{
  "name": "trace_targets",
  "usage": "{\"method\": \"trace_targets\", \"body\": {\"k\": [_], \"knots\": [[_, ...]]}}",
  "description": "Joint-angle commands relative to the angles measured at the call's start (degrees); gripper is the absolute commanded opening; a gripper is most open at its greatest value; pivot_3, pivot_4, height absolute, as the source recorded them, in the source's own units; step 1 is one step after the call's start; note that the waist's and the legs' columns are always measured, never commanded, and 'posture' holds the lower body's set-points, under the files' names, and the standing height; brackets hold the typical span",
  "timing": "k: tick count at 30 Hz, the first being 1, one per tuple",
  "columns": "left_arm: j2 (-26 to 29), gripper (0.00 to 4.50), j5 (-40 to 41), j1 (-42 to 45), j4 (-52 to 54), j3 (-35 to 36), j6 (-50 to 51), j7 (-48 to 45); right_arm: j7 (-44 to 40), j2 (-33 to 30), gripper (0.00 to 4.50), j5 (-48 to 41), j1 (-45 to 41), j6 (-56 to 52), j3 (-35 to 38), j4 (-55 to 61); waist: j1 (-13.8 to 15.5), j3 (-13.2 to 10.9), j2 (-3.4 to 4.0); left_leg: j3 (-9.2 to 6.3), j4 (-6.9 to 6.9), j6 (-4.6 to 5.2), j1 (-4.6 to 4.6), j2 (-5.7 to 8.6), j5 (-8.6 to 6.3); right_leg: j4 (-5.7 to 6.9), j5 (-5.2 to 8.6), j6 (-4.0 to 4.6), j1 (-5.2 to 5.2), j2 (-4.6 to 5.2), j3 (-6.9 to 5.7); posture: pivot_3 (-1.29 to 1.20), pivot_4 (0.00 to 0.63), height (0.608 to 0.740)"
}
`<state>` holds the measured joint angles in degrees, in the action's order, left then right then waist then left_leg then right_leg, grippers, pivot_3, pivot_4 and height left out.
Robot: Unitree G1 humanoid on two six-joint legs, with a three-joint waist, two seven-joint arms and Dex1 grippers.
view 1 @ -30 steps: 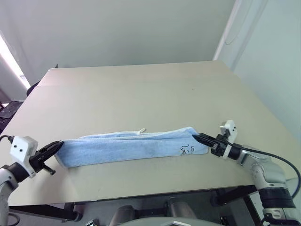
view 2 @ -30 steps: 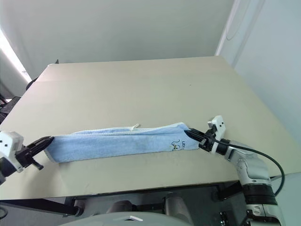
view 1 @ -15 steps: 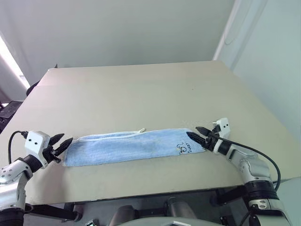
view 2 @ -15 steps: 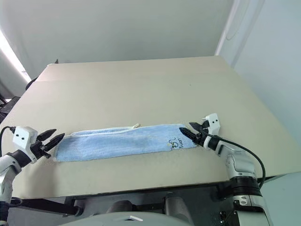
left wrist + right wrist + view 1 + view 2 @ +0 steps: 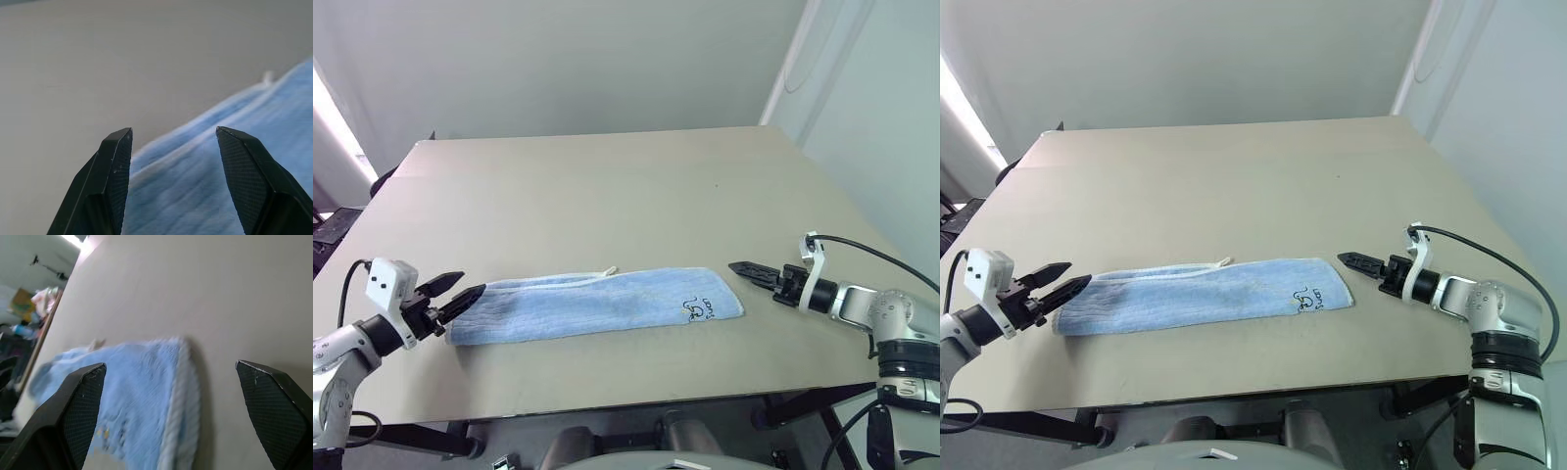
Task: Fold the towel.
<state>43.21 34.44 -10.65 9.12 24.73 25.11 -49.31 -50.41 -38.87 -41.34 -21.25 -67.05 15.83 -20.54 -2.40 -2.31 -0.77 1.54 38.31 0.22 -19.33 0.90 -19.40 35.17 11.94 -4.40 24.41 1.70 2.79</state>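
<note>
- Left eye view: a second ago both my grippers were shut on the ends of the towel [image 5: 592, 305], pulling it long. Now both have let go.
- My left gripper [image 5: 458, 292] has its fingers apart. It sits right at the left end of the towel, maybe just touching it, but it is not pinching it.
- In the left wrist view the blue cloth lies flat past my two black fingers [image 5: 113, 169], with nothing squeezed between them.
- My right gripper [image 5: 750, 269] is open very wide. It has pulled back to the right, so there is now a strip of bare table [image 5: 607, 186] between it and the towel.
- The towel lies on the near part of the table as a long thin band, going left to right. The little dark mark [image 5: 700, 308] is near its right end and the white loop [image 5: 608, 272] pokes out along the far edge.
- I think this means one fold is done and set down. The towel is long and thin, so I think it needs another fold, end to end.
</note>
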Motion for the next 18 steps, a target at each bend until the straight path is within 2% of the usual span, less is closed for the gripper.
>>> {"method": "trace_targets", "body": {"k": [1, 6, 12, 18], "knots": [[1.2, 2.87, 0.6, -1.6, 5.1, -2.4, 3.7, -0.7, -3.8, -3.9, 4.43, -0.2, 0.8, -2.6, -2.3, 1.3, -0.1, 0.0, 0.02, 0.03, 0.00, 0.00, 0.01, 0.00, 0.00, 0.00, 0.03, 0.03, -0.02, -0.07, -0.01, 0.00, 0.000, 0.740], [-0.6, 2.87, -0.6, -1.9, 7.5, -5.8, 4.2, 0.0, -6.9, -6.7, 4.43, 0.1, 4.3, -2.9, -4.6, 3.2, -0.1, 0.0, -0.01, 0.09, 0.01, 0.01, 0.02, 0.01, 0.00, 0.00, 0.16, -0.17, -0.04, -0.15, 0.01, 0.00, 0.000, 0.740], [-1.5, 2.87, -1.5, -1.7, 9.7, -9.7, 4.2, -0.2, -7.9, -6.8, 4.43, 0.0, 6.2, -3.7, -6.6, 6.0, -0.1, 0.0, -0.07, 0.09, 0.02, 0.01, 0.04, 0.01, 0.00, 0.00, 0.18, -0.17, -0.10, -0.18, 0.02, 0.00, 0.000, 0.740], [-1.3, 2.87, -0.9, -2.6, 12.2, -9.6, 3.9, -1.0, -8.2, -6.1, 4.43, -1.4, 7.6, -6.2, -8.0, 9.8, -0.1, 0.1, -0.11, 0.08, 0.02, 0.01, 0.04, -0.01, 0.00, 0.00, 0.18, -0.16, -0.10, -0.20, 0.01, 0.00, 0.000, 0.740]]}}
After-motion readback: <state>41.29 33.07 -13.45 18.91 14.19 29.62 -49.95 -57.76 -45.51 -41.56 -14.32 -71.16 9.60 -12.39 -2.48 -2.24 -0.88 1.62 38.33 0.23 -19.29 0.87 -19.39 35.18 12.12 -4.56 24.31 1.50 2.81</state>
